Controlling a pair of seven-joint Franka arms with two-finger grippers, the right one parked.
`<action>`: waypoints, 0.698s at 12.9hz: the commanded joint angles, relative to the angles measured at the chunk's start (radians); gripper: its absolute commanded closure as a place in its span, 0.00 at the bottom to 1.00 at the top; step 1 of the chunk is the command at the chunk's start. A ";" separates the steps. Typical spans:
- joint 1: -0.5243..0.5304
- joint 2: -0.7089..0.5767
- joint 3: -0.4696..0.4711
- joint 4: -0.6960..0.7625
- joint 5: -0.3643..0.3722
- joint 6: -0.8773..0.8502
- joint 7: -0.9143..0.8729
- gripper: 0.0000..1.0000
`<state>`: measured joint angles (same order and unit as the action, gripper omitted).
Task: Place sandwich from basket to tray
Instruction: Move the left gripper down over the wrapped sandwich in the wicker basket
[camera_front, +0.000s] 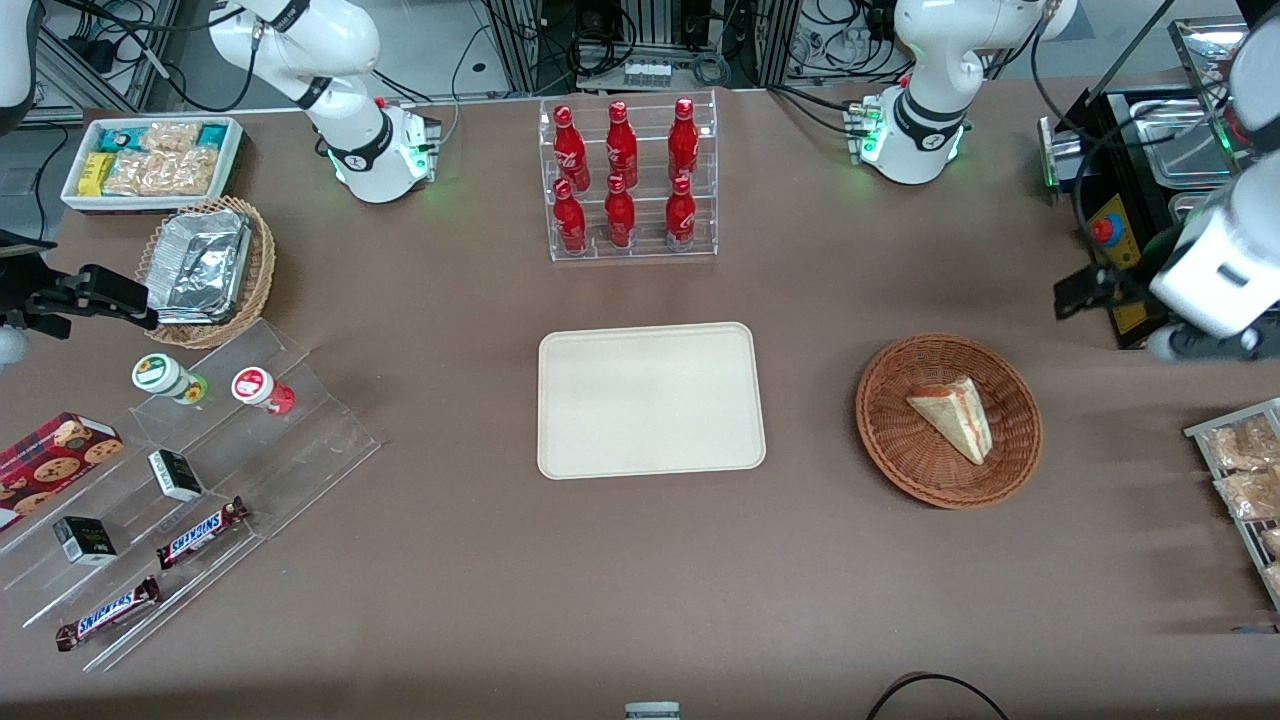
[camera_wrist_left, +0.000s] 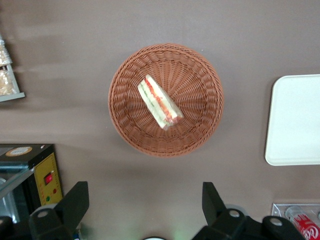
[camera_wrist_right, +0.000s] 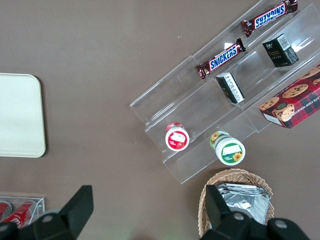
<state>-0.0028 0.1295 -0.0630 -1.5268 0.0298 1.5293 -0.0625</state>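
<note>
Finding: the task stands at its opening step, approach, with nothing yet grasped. The sandwich (camera_front: 952, 415) lies on its side in the basket (camera_front: 885, 440), slightly off the bowl's centre, its red and green filling edge visible in the left wrist view as a stripe along one long face (camera_wrist_left: 160, 101). The basket (camera_wrist_left: 200, 135) sits on the brown table toward the working arm's end. The tray (camera_front: 650, 400) lies flat at mid-table beside the basket, well apart from it, and carries nothing; its rounded edge also shows in the left wrist view (camera_wrist_left: 295, 120). The left gripper (camera_wrist_left: 145, 205) hangs above the table, high over the basket and offset from the sandwich rather than directly over it; its two fingers (camera_wrist_left: 75, 200) are spread wide with nothing between them. In the front view the working arm (camera_front: 1215, 270) shows only at the working end of the table, farther from the camera than the basket. Judgement: the next move calls for centring the gripper over the wedge, turning the wrist so the fingers close across the bread's broad faces rather than along its length, then lowering inside the wicker rim. Risk noted: soft bread may crush or the layers slide under a hard pinch, and the basket wall leaves limited room for the fingers
</note>
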 joint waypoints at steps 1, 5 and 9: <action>-0.009 0.002 0.005 -0.094 0.012 0.110 -0.006 0.00; -0.013 -0.004 0.003 -0.232 0.019 0.254 -0.164 0.00; -0.028 -0.077 0.003 -0.491 0.007 0.529 -0.313 0.00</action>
<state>-0.0204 0.1392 -0.0639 -1.8723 0.0306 1.9538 -0.3078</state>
